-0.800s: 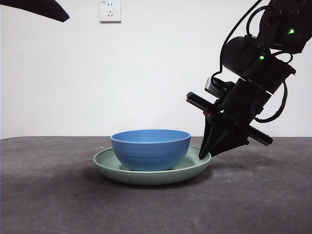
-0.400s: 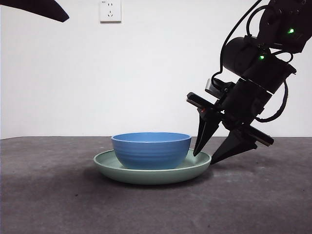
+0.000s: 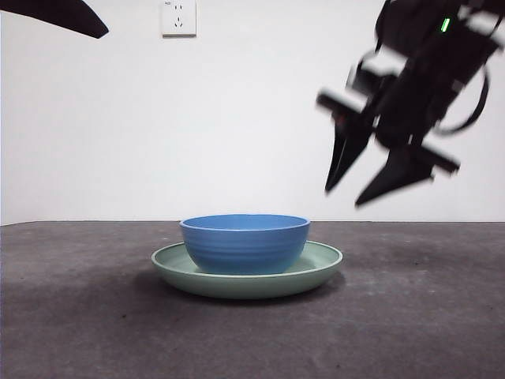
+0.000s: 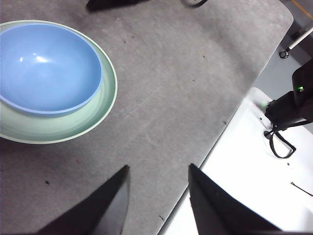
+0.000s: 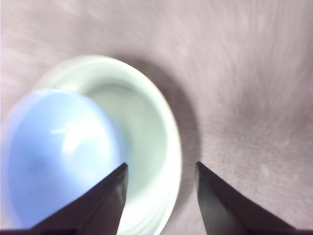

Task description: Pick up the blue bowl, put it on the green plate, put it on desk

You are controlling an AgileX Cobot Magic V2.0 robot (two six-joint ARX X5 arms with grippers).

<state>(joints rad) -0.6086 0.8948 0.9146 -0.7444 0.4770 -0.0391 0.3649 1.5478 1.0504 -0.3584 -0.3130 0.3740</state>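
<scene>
The right hand (image 3: 346, 192), low at the plate's (image 3: 246, 272) right rim before, now hangs upper right, jaws spread and empty. The bowl (image 3: 245, 243) sits in the plate on the bench (image 3: 79, 316), unmoved. The left hand (image 4: 157, 172) waits open.

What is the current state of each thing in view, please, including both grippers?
Round medium-blue ribbed bowl: upright, empty, sitting in the plate, not held.
Wide pale mint-green plate: flat on the desk, carrying the bowl.
Dark grey-brown matte desk: bearing the plate.
Right gripper: open, empty, in the air above the plate's edge.
Left gripper: open, empty, waiting off to the side.
</scene>
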